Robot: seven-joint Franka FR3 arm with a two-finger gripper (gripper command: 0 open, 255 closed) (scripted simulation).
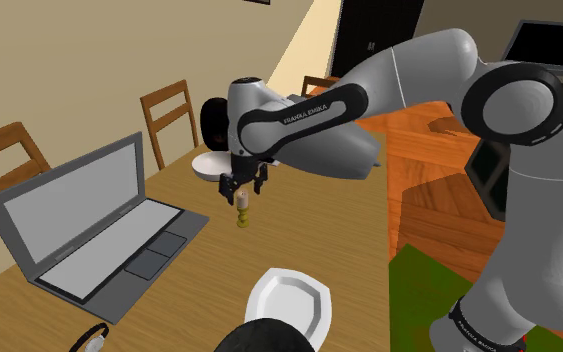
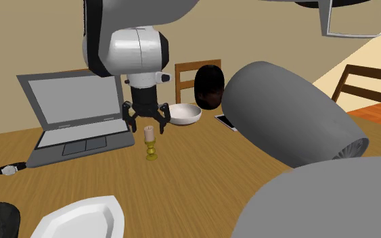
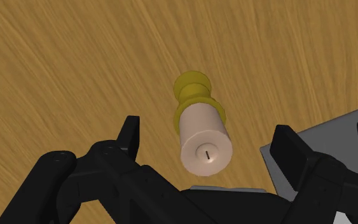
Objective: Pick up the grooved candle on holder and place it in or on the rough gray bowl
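wooden table point(image 2: 202, 182): one candle point(image 2: 149, 134), one bowl point(image 2: 184, 113), one laptop point(image 2: 74, 101); jaws wide around candle, untouching.

A wooden worktop point(image 1: 309, 225) with light-brown grain takes up the middle of the room. Along its left edge in the shoulder view stand a wooden chair point(image 1: 9, 150) and a second chair point(image 1: 167, 108), with a third chair point(image 1: 314, 84) at its far end. A plain tan wall point(image 1: 69, 50) rises behind the worktop and meets a cream wall point(image 1: 314, 40). To the worktop's right lie an orange plank floor point(image 1: 424, 140) and a green rug point(image 1: 424, 290).
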